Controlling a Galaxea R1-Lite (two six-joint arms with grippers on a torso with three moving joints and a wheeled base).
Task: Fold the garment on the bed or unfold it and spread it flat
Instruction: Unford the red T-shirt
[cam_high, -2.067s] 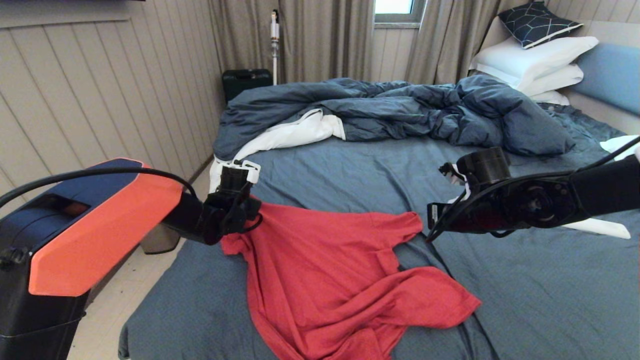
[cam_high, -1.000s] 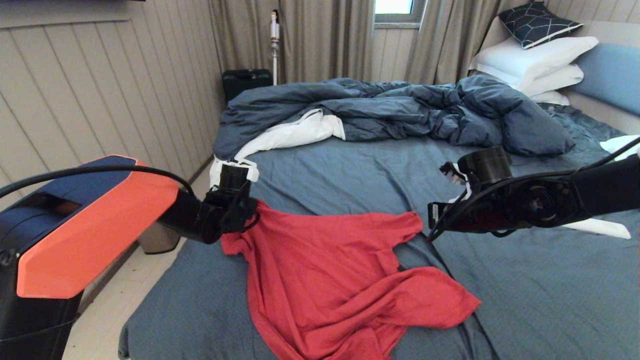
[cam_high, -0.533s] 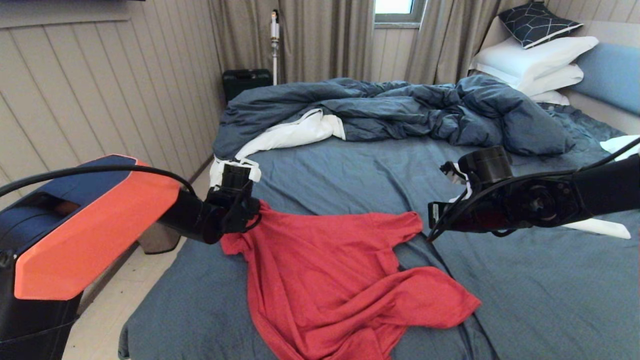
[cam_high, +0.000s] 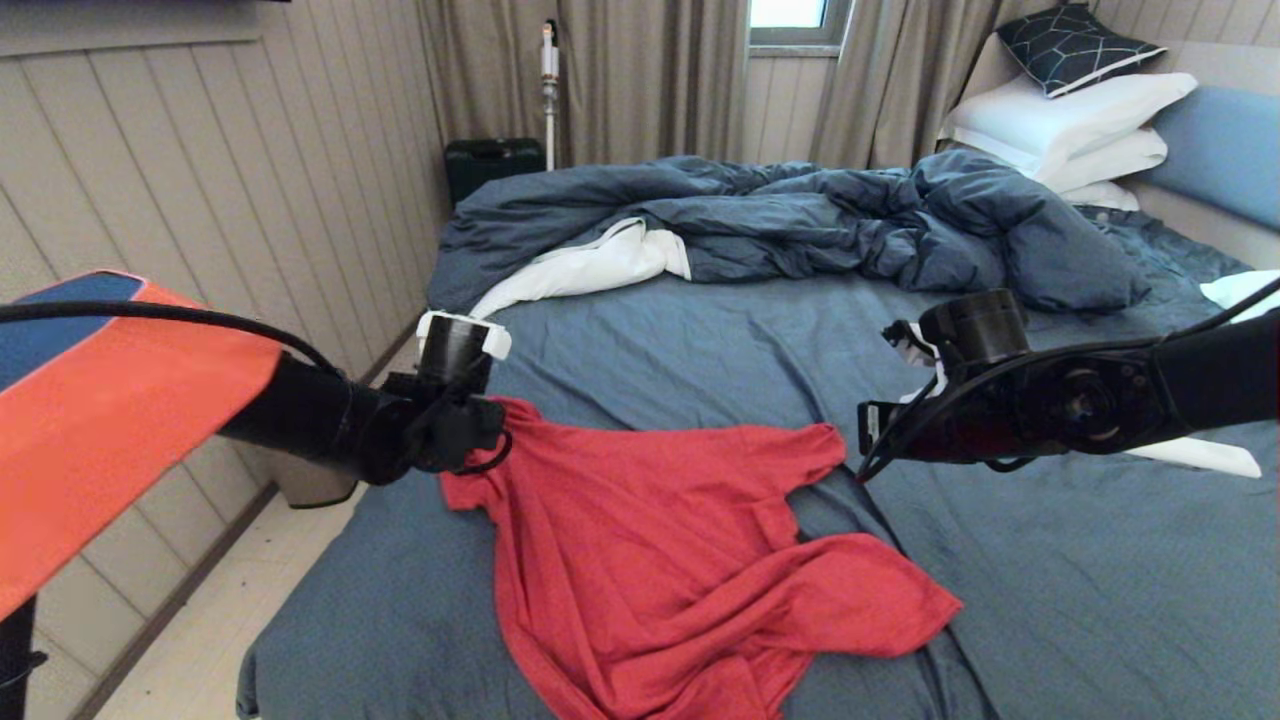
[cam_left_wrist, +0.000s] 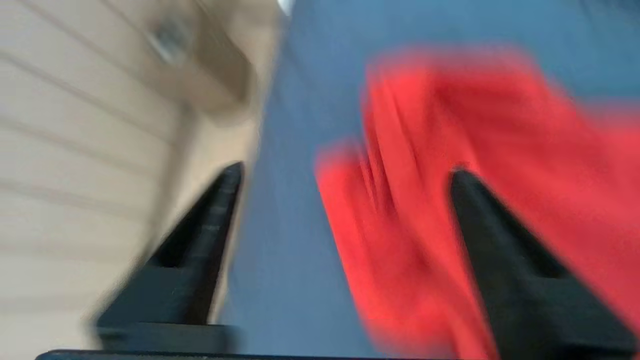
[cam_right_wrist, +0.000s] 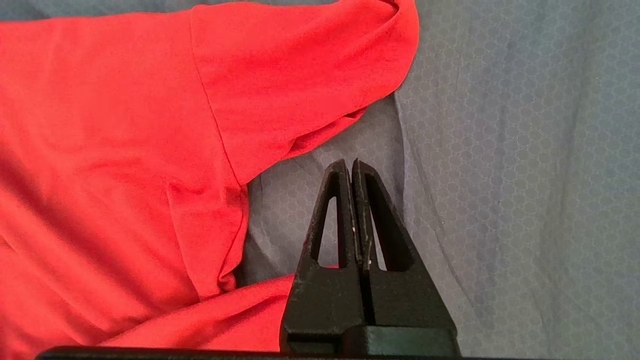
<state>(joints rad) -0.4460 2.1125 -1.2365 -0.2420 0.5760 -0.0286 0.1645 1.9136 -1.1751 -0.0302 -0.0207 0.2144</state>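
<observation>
- The red T-shirt (cam_high: 660, 560) lay rumpled on the blue-grey sheet of the bed (cam_high: 1080, 590), toward the near left part of the mattress, plain side up with no print showing.
- One short sleeve (cam_high: 800, 450) pointed right, toward the right arm; the lower part of the shirt was bunched in folds running to the near edge of the bed.
- The left gripper (cam_left_wrist: 345, 172) hovered over the far left corner of the T-shirt, close to the left edge of the bed; its two black fingers (cam_left_wrist: 205, 235) stood wide apart with nothing between them, one over the floor just past the bed's edge and one over red cloth.
- The right gripper (cam_right_wrist: 352, 165) hung above the sheet just right of the sleeve, its fingers pressed together and empty.
- A rumpled dark blue duvet (cam_high: 800, 220) with a white lining (cam_high: 590, 265) lay across the far side of the bed.
- White pillows (cam_high: 1070, 120) were stacked at the far right, with a dark patterned cushion (cam_high: 1070, 45) on top.
</observation>
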